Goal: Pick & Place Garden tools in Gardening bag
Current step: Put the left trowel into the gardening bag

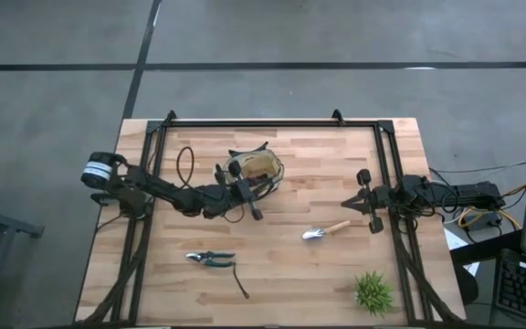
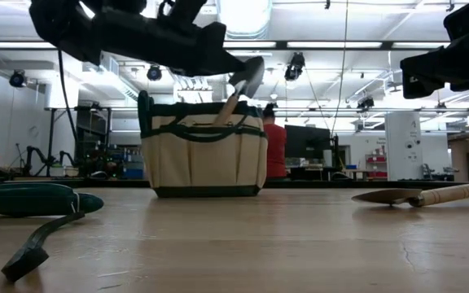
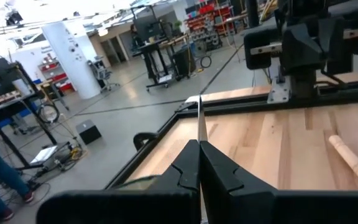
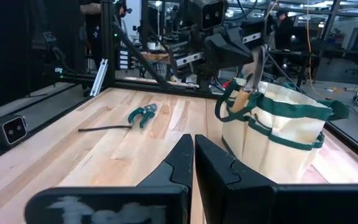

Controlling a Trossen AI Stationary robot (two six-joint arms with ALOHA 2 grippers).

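Note:
The tan gardening bag (image 1: 256,167) with green trim stands upright on the table's middle. My left gripper (image 2: 247,75) hangs just above its mouth, shut on a trowel that points handle-down in front of the bag. A second trowel (image 1: 325,231) lies flat to the bag's right. Green-handled pruners (image 1: 210,259) lie toward the near edge, with a dark strip-like tool (image 1: 242,283) beside them. My right gripper (image 1: 350,203) waits shut and empty at the table's right side, and it also shows in its own wrist view (image 4: 192,155). My left gripper pinches the trowel's silver blade (image 3: 199,121) between its two fingers; the blade's tip sticks out past the fingertips. The fingers come from the table's left, pointing about level. The trowel hangs tilted, its wooden handle (image 2: 226,110) down in front of the bag's near rim; the handle's end is in view.
A green spiky plant (image 1: 373,292) stands at the near right corner. A black frame rail (image 1: 272,123) runs along the table's far edge and down both sides. A dark cord loop (image 1: 186,164) lies left of the bag. A person (image 2: 275,150) shows beyond the table.

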